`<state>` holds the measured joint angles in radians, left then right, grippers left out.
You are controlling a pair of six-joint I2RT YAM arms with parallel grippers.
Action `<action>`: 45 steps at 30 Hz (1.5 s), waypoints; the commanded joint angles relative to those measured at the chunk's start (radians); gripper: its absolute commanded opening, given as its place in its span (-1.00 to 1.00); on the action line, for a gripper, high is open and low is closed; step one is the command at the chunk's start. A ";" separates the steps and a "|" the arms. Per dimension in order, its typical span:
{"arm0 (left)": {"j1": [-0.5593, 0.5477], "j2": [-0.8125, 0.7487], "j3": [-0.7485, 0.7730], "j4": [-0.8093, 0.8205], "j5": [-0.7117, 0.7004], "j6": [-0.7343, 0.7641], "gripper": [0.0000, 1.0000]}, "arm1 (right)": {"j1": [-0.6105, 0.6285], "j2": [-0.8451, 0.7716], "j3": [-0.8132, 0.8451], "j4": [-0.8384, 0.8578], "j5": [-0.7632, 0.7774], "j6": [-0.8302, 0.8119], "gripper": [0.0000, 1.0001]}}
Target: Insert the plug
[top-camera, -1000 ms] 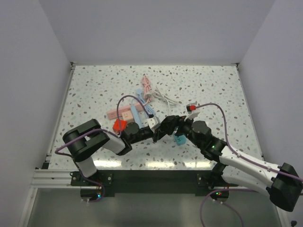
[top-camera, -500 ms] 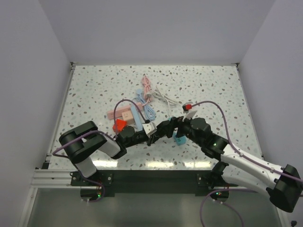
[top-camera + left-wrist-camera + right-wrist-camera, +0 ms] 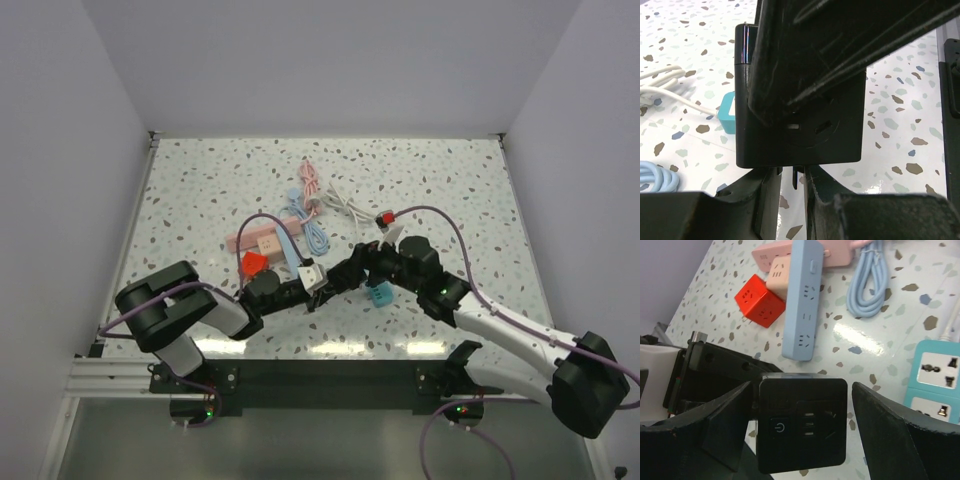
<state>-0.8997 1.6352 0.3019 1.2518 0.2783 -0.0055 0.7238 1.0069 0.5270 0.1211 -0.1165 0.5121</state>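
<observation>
left claw [image 3: 313,280] and right claw [image 3: 346,275] drifted left, socket cube [image 3: 802,425] between them.

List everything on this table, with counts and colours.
blue power strip: 1, blue, centre-left
pink power strip: 1, pink, behind it
red cube: 1, red, beside strips
pale pink cube: 1, pink, touching blue strip
teal socket block: 1, teal, near side
pink cable, white cable, light blue cable: 1 each, near strips
black socket cube: 1, black, held mid-table
left gripper: 1, black, on cube
right gripper: 1, black, on cube
</observation>
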 commanded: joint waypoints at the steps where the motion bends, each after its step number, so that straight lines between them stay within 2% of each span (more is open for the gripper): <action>1: -0.008 -0.038 0.005 0.138 -0.013 0.041 -1.00 | -0.007 0.021 0.011 0.078 -0.145 0.026 0.64; 11: -0.010 -0.081 0.000 0.109 -0.057 0.061 -1.00 | -0.012 0.007 -0.019 0.054 -0.173 0.042 0.52; 13: -0.010 -0.081 0.000 0.098 -0.070 0.065 -1.00 | -0.012 -0.011 -0.025 0.048 -0.164 0.042 0.42; 14: -0.010 -0.081 0.000 0.095 -0.070 0.068 -1.00 | -0.012 -0.027 -0.028 0.045 -0.161 0.042 0.16; 17: -0.011 -0.086 0.000 0.092 -0.070 0.065 -1.00 | -0.012 -0.036 -0.032 0.046 -0.164 0.039 -0.40; 18: -0.011 -0.087 -0.001 0.089 -0.077 0.061 -0.99 | -0.012 -0.037 -0.035 0.054 -0.164 0.042 -0.73; 19: -0.011 -0.089 -0.003 0.083 -0.088 0.058 -0.48 | -0.014 -0.036 -0.041 0.063 -0.163 0.040 -0.87; 20: -0.011 -0.092 -0.001 0.075 -0.097 0.053 -0.18 | -0.012 -0.033 -0.045 0.089 -0.163 0.043 -1.00; 22: -0.011 -0.103 -0.003 0.043 -0.132 0.039 0.29 | -0.015 -0.021 -0.054 0.121 -0.150 0.049 -1.00; 24: -0.011 -0.121 -0.010 0.011 -0.157 0.030 0.49 | -0.026 -0.008 -0.055 0.166 -0.144 0.052 -1.00; 25: -0.011 -0.127 -0.012 -0.006 -0.171 0.027 0.74 | -0.032 -0.004 -0.045 0.178 -0.141 0.051 -1.00; 28: -0.011 -0.166 -0.027 -0.061 -0.237 0.013 0.98 | -0.075 0.002 -0.003 0.186 -0.146 0.032 -1.00; 32: -0.011 -0.248 -0.038 -0.185 -0.379 -0.051 1.00 | -0.136 -0.005 0.044 0.186 -0.164 0.011 -1.00; 35: -0.011 -0.328 -0.012 -0.369 -0.563 -0.134 1.00 | -0.184 0.004 0.060 0.199 -0.199 0.009 -1.00; 36: -0.011 -0.353 0.024 -0.499 -0.671 -0.193 1.00 | -0.207 0.013 0.061 0.213 -0.212 0.012 -1.00; 38: -0.011 -0.367 0.083 -0.622 -0.802 -0.256 1.00 | -0.225 0.044 0.061 0.242 -0.245 0.017 -1.00; 41: -0.010 -0.371 0.140 -0.785 -0.919 -0.370 1.00 | -0.248 0.097 0.054 0.305 -0.291 0.040 -1.00; 45: 0.013 -0.327 0.206 -0.923 -0.938 -0.413 1.00 | -0.262 0.156 0.051 0.368 -0.345 0.057 -1.00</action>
<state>-0.9051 1.2873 0.4400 0.5037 -0.5396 -0.3164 0.4694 1.1397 0.5480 0.3630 -0.3748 0.5495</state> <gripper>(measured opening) 0.997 0.640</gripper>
